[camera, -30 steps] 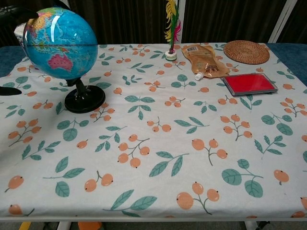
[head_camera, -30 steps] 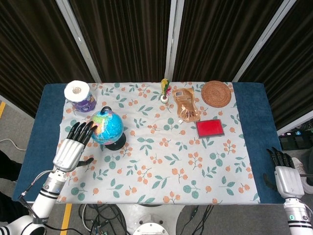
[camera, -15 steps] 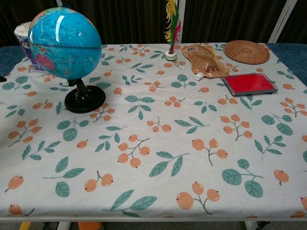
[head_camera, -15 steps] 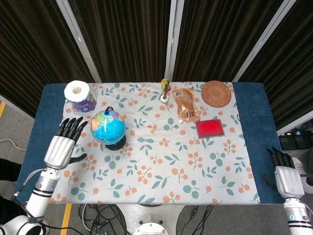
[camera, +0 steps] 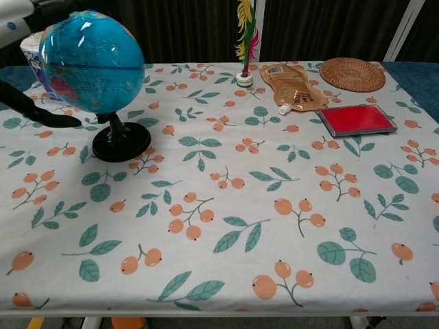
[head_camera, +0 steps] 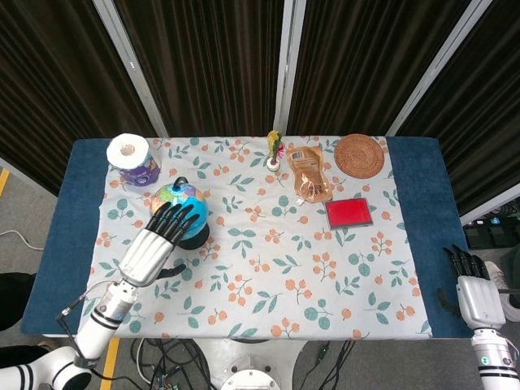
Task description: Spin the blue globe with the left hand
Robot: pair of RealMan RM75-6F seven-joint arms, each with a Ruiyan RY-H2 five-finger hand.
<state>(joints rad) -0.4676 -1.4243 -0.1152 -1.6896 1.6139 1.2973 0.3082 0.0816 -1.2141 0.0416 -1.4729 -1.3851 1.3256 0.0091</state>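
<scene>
The blue globe stands on its black base at the left of the flowered cloth, and it looms large in the chest view. My left hand lies at its near-left side, fingers spread with their tips over the sphere. In the chest view its thumb reaches in below the globe's left side and its fingers sit over the top. It grips nothing. My right hand rests off the table's near right corner, fingers straight, empty.
A paper roll on a purple pack stands behind the globe. Along the far side are a feather in a small holder, a brown pouch and a wicker coaster. A red pad lies right of centre.
My left hand drew back to the left from the globe, then swung in again and now lies over its near-left side. The globe's map face has turned. The right hand stayed put.
</scene>
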